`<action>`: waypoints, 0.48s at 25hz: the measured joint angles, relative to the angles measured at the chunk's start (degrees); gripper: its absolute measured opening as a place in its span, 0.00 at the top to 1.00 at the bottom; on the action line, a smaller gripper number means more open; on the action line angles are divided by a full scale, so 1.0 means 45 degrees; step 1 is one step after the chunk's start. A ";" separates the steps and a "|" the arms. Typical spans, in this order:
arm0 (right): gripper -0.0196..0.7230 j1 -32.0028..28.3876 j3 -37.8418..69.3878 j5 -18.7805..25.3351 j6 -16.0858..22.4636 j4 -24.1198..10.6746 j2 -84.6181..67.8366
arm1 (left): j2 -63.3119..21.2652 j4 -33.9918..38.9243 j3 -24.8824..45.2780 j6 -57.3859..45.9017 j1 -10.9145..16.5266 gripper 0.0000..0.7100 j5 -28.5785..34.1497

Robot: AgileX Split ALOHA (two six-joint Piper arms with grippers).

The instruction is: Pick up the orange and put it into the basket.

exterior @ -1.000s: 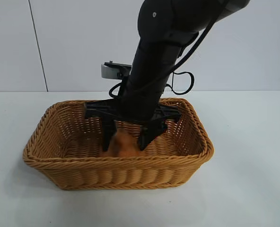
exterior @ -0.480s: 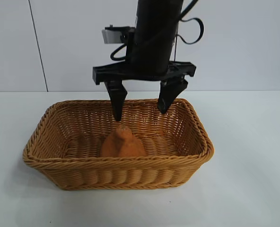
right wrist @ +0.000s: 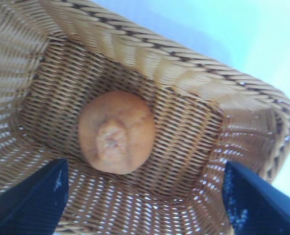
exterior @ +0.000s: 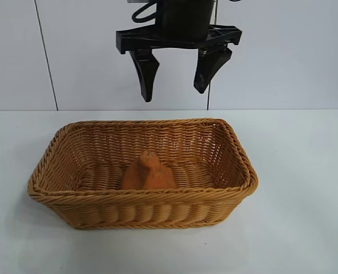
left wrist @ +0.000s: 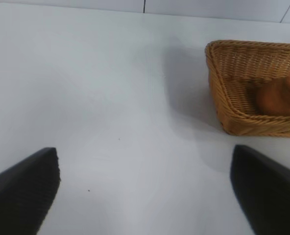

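Orange (exterior: pixel 148 172) now lying free on the floor of the basket (exterior: pixel 49 197), right gripper (exterior: pixel 177 85) risen well above the rim with fingers apart, empty; task looks complete, left gripper (left wrist: pixel 145 196) parked open over bare table.

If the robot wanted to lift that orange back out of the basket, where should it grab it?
Probably from straight above, closing on the wide rounded body of the orange just below its knobby bump, which points up. The basket walls rise around it, so a sideways approach looks blocked. The right gripper hangs open above the basket; the left gripper is open over the table.
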 joint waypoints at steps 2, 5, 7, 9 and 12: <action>0.18 -0.0691 0.0000 0.0000 -0.0141 -0.0120 0.0000 | 0.0000 0.0000 0.0000 0.0000 0.0000 0.05 0.0000; 0.18 -0.1847 0.0000 0.0000 -0.0283 -0.0218 0.0000 | 0.0000 0.0000 0.0000 0.0000 0.0000 0.05 0.0000; 0.18 -0.2326 0.0000 0.0000 -0.0338 -0.0239 0.0000 | 0.0000 0.0000 0.0000 0.0000 0.0000 0.05 0.0000; 0.18 -0.3299 0.0000 0.0000 -0.0378 -0.0251 0.0000 | 0.0000 0.0000 0.0000 0.0000 0.0000 0.05 0.0000; 0.18 -0.4606 0.0000 0.0000 -0.0478 -0.0310 0.0000 | 0.0000 0.0000 0.0000 0.0000 0.0000 0.05 0.0000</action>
